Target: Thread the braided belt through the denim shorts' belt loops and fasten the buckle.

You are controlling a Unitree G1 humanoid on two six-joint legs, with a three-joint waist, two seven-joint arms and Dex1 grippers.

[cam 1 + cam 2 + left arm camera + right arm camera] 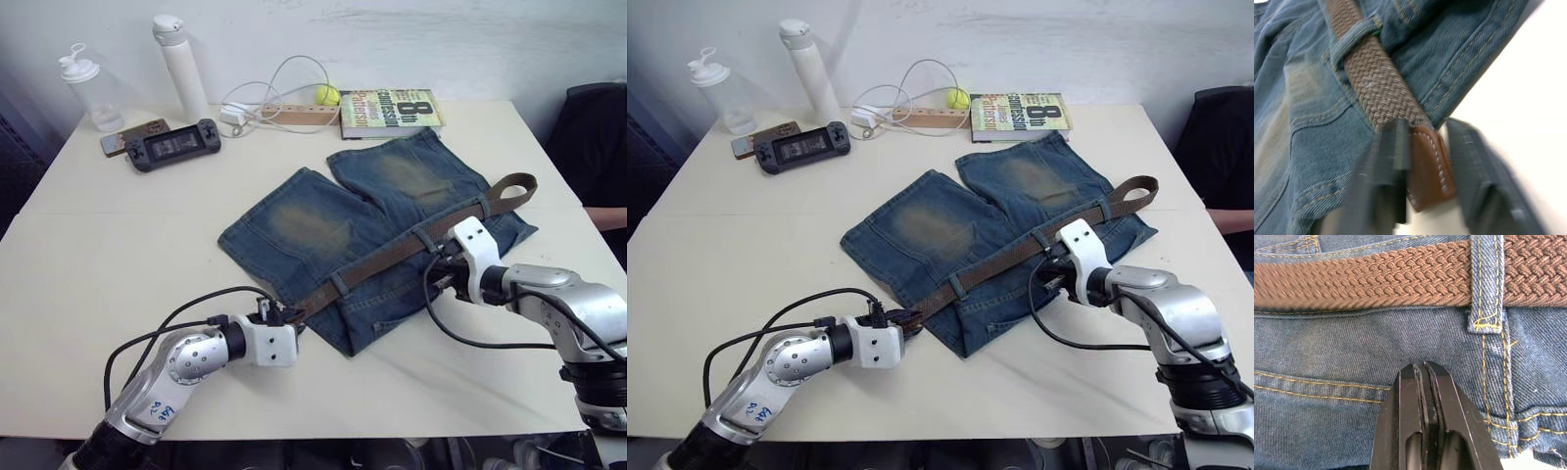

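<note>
Centrally, one braided belt (392, 253) crosses one denim shorts (323, 230); left pincer (1425, 161) apart around its tip, right pincer (1424, 377) together.

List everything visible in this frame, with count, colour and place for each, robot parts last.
table: one, cream, under everything.
denim shorts: one, blue with brownish patches, table centre.
braided belt: one, brown, lying along the waistband through belt loops, tan tip at the robot's left end.
book: one, far edge.
yellow ball: one, beside the book.
white cable: one, far edge.
wooden strip: one, by the cable.
handheld console: one, black, far left.
phone: one, behind the console.
bottles: white, clear, far left.
left gripper: open, around the tip.
right gripper: shut, on the denim below the belt.
</note>
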